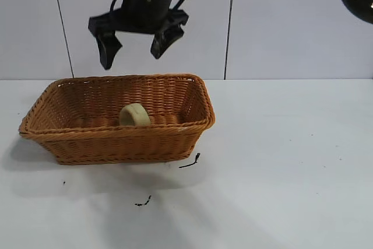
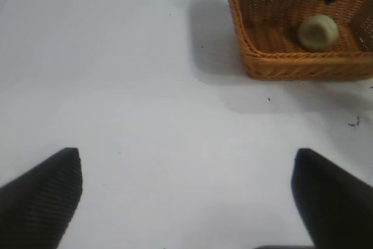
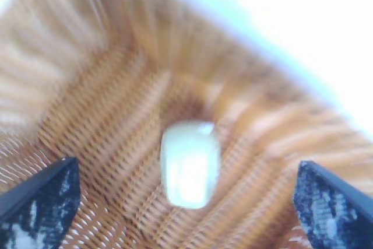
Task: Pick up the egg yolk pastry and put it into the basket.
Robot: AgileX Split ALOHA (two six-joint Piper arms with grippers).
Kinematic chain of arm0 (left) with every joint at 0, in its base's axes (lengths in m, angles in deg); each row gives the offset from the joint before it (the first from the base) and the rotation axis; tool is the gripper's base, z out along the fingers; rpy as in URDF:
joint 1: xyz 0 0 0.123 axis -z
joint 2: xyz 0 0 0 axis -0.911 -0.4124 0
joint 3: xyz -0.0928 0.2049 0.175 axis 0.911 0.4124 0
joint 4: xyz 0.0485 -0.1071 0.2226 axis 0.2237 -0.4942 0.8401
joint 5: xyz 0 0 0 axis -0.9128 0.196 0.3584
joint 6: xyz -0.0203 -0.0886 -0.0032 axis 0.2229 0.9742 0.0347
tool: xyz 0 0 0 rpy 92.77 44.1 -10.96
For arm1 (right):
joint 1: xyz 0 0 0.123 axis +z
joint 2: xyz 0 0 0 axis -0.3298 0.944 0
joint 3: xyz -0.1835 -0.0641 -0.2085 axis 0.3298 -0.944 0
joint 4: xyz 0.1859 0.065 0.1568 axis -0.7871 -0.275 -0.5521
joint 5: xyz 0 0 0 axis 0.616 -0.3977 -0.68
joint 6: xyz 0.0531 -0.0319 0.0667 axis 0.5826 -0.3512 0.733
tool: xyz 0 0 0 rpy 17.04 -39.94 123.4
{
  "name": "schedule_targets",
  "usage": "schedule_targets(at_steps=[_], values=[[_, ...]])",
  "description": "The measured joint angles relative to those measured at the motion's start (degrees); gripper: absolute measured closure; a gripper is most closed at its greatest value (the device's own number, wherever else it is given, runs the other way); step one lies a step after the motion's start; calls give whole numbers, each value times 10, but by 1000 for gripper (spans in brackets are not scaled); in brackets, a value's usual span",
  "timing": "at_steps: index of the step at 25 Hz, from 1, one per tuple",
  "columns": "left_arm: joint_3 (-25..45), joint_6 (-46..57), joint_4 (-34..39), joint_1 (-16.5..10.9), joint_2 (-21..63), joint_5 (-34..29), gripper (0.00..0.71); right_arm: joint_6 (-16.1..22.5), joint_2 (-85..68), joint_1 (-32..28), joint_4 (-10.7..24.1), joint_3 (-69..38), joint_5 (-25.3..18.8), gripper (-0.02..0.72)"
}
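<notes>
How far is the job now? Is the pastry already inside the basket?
Done: the egg yolk pastry lies inside the basket, with nothing gripping it. In hand: the right gripper hangs open above the basket; the left gripper is open over the table, apart. Left: probably only parking the right arm.

The small, pale, rounded egg yolk pastry [image 1: 134, 115] lies inside the large rectangular orange-brown wicker basket [image 1: 116, 144], which sits left of centre on the white surface [image 1: 280, 161].
</notes>
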Motion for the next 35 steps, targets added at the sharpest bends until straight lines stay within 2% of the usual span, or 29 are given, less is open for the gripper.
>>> schedule_targets(at_steps=[5, 13, 17, 21, 27, 35], values=[[0, 0, 0, 0, 0, 0, 14, 0, -17, -70, 1, 17, -24, 10], [0, 0, 0, 0, 0, 0, 14, 1, -17, -251, 7, 17, -48, 10], [0, 0, 0, 0, 0, 0, 14, 1, -24, -306, 8, 17, -52, 10], [0, 0, 0, 0, 0, 0, 14, 1, -47, -328, 8, -2, -52, 10], [0, 0, 0, 0, 0, 0, 14, 0, -154, -328, 14, -136, -51, 10], [0, 0, 0, 0, 0, 0, 14, -1, -441, -328, 17, -456, -51, 10]])
